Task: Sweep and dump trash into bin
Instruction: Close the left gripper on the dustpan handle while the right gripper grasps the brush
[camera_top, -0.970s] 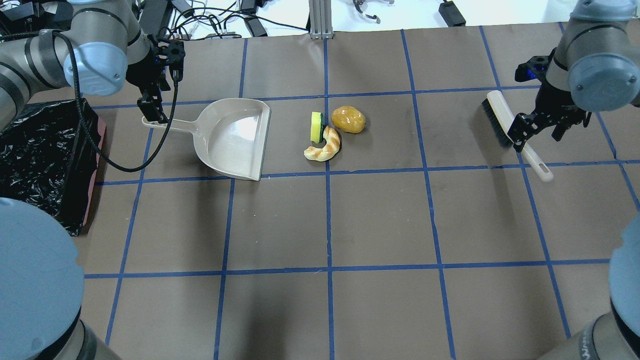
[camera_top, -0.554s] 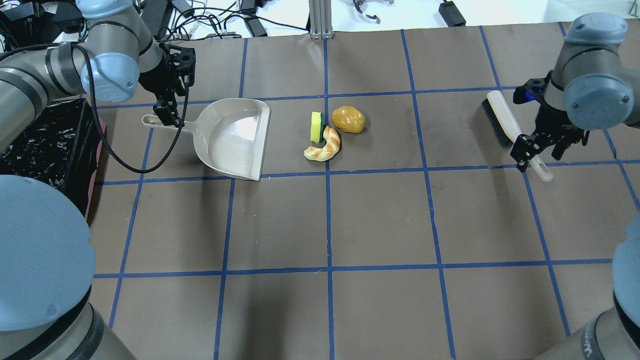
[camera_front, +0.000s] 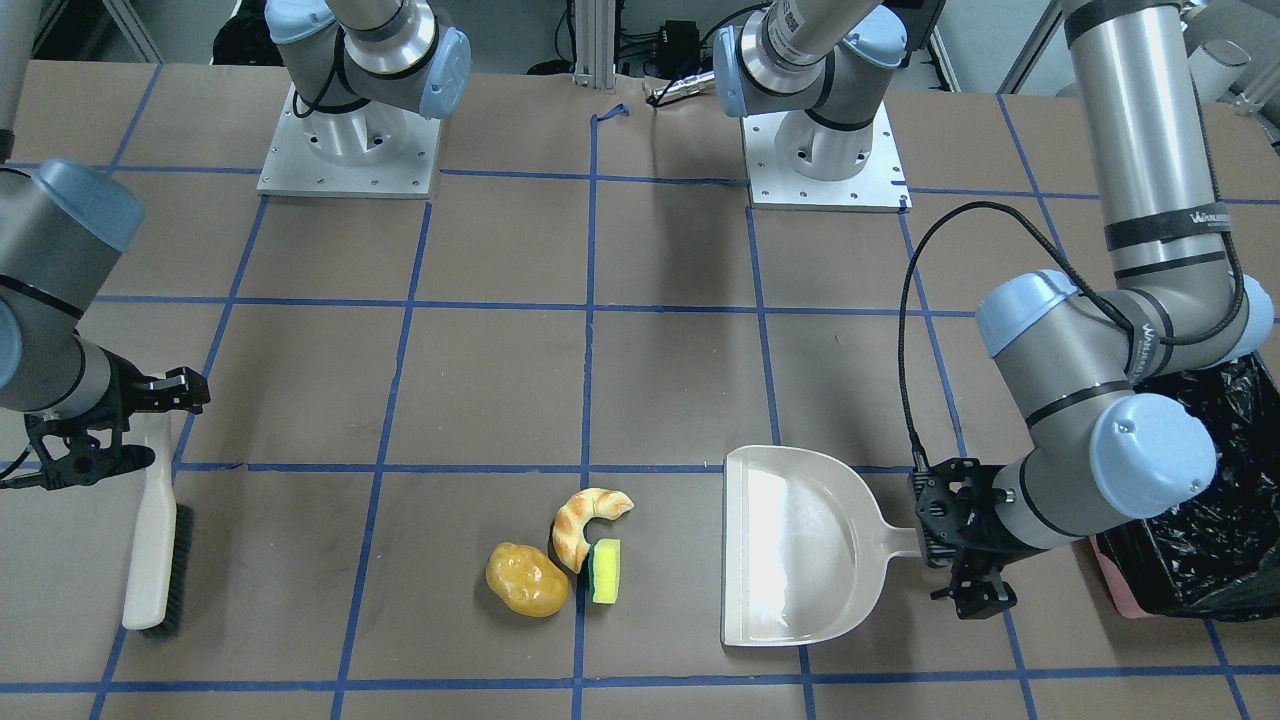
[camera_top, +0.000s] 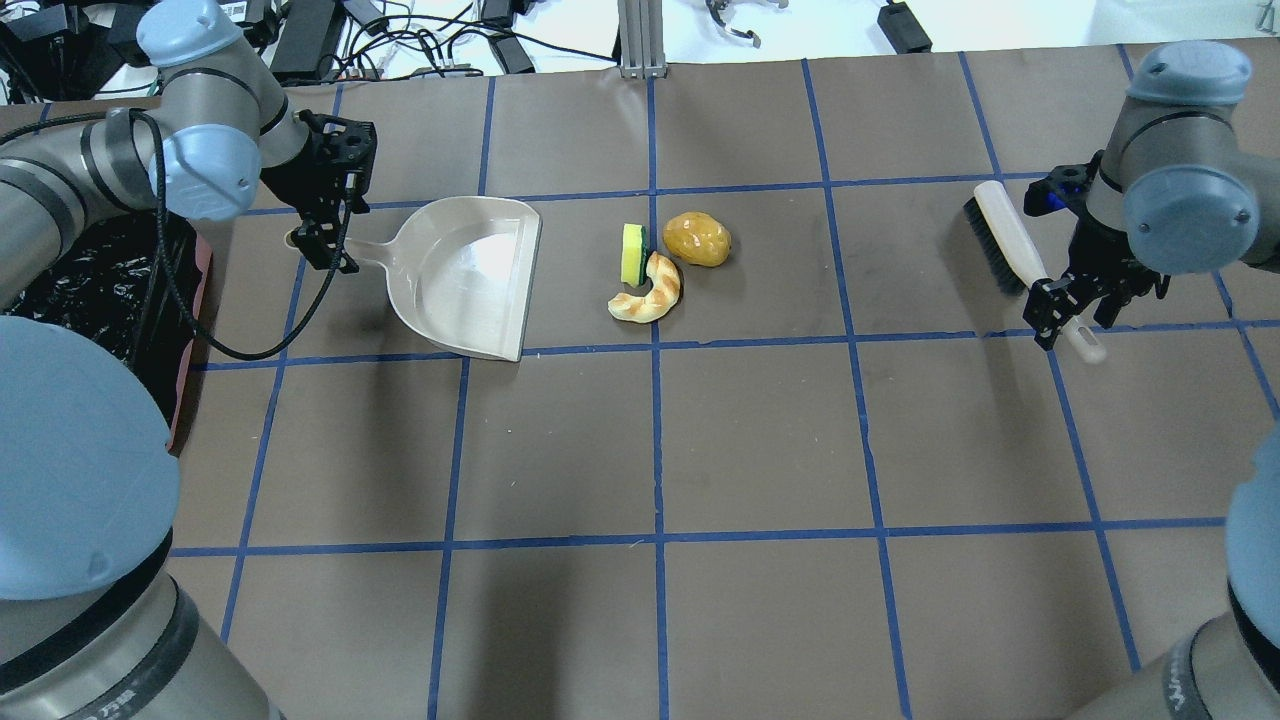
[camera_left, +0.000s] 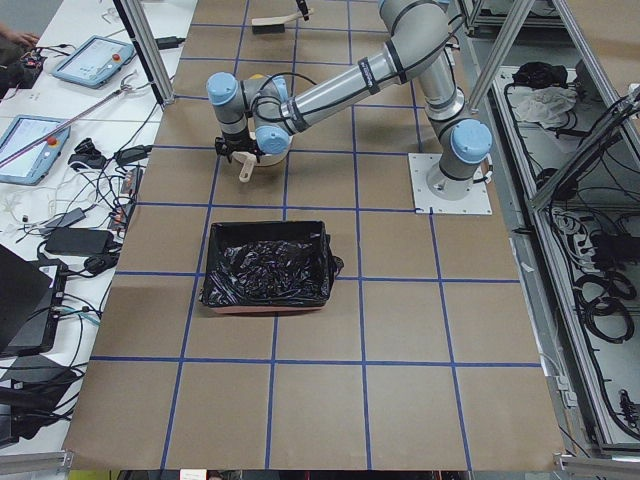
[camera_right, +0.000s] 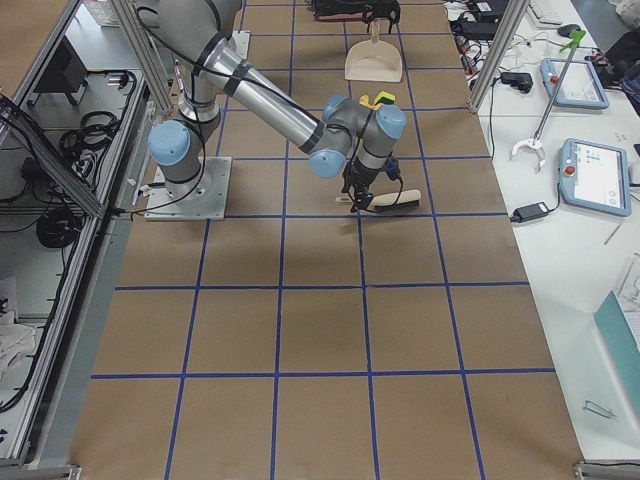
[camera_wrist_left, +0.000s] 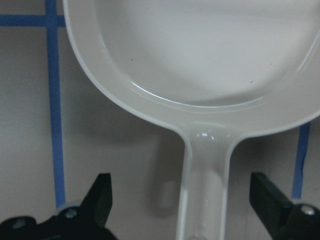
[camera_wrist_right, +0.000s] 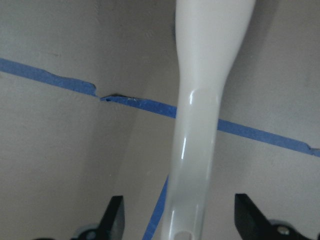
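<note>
Overhead exterior view: we see the trash toward the table's (camera_top: 760, 450) far edge, about mid-width. The sponge (camera_top: 632, 253) stands against the croissant (camera_top: 650, 290), with the potato-like lump (camera_top: 697, 239) just beside them. The beige dustpan (camera_top: 470, 280) lies near them, its mouth facing the trash. The left gripper (camera_top: 323, 245) straddles the dustpan's handle with jaws wide, not touching it (the wrist view shows gaps on both sides). The right gripper (camera_top: 1065, 312), slightly less wide, straddles the brush (camera_top: 1000, 240) handle near the right edge. The black-lined bin (camera_left: 265, 300) sits at the left edge.
</note>
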